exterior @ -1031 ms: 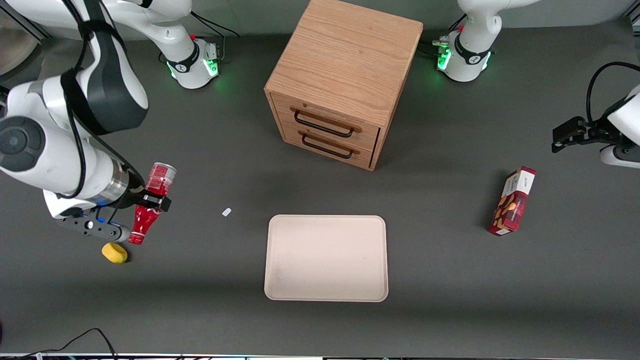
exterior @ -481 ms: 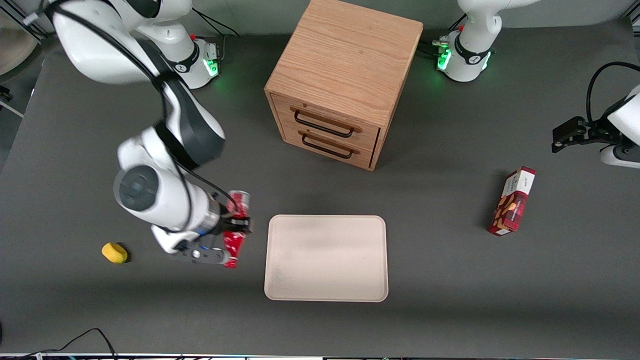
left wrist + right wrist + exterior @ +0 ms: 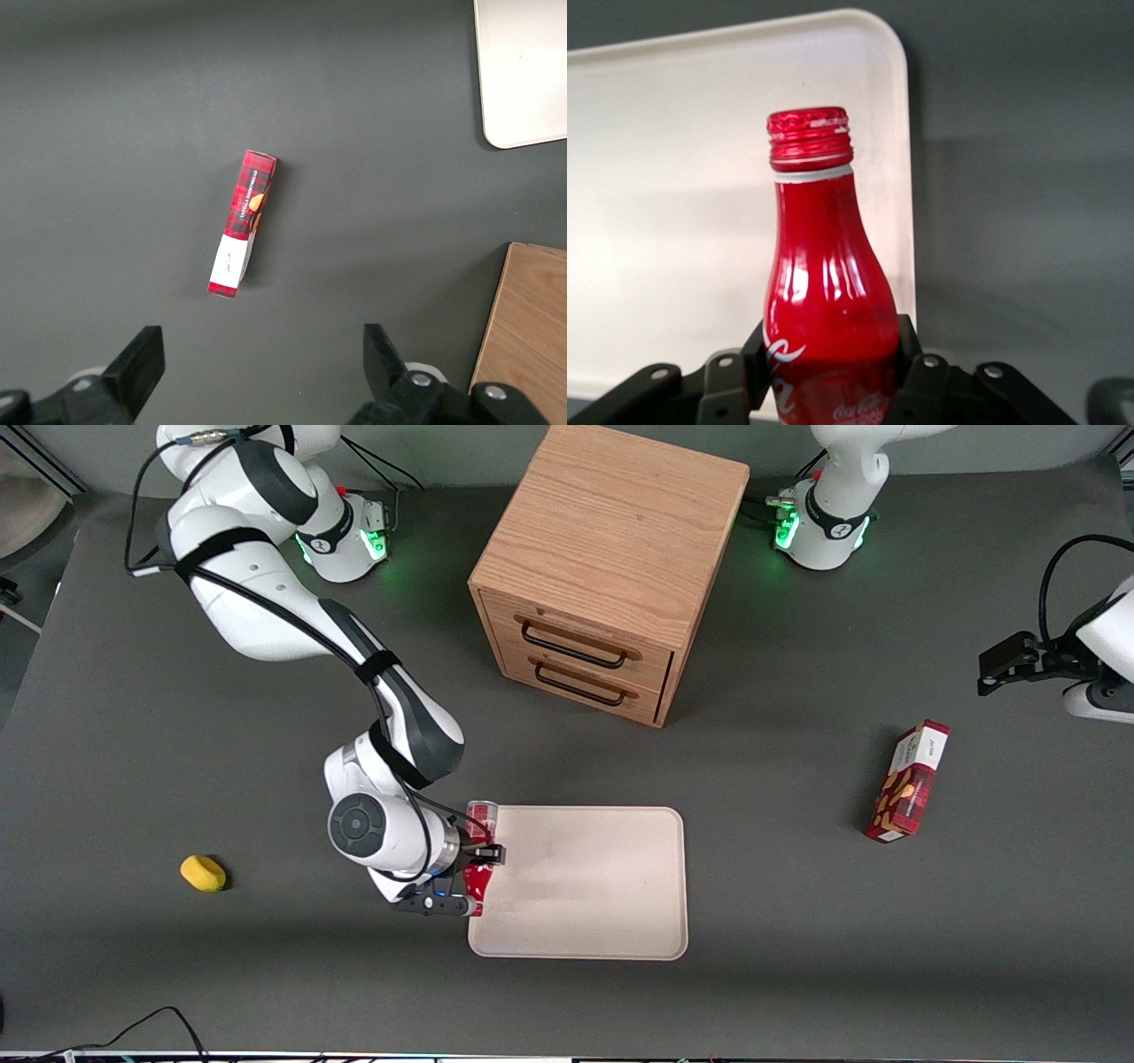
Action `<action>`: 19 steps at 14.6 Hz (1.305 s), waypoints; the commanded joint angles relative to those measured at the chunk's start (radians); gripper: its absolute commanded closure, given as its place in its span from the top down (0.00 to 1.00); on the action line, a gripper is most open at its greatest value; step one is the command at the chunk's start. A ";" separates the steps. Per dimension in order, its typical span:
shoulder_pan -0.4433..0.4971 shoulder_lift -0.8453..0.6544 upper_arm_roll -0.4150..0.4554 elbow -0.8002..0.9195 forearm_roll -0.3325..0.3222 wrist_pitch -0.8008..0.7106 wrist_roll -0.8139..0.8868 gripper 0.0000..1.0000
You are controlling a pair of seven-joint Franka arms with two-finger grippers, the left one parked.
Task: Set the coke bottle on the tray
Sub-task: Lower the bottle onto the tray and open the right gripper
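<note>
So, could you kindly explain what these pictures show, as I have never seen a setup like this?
These are two white robot arms bolted to a dark table, seen by three cameras at one moment. The front view looks down on the whole table. One wrist view rides on the working arm, the other on the parked arm. The working arm's claw is shut on the coke bottle, a small red one with a red cap, and holds it over the edge of the pale tray nearest the working arm's end. Also on the table: a wooden drawer cabinet, a red snack box toward the parked arm's end, and a small yellow object toward the working arm's end.
</note>
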 commanded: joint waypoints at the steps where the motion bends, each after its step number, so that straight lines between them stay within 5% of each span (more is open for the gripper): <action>1: 0.011 0.056 0.008 0.057 -0.030 0.029 0.017 0.00; 8: 0.030 0.091 -0.004 0.057 -0.074 0.058 0.019 0.05; 10: 0.030 0.091 -0.004 0.057 -0.077 0.058 0.019 0.78; 11: 0.030 0.090 -0.004 0.057 -0.079 0.058 0.019 1.00; 19: 0.040 0.091 -0.005 0.055 -0.109 0.058 0.019 1.00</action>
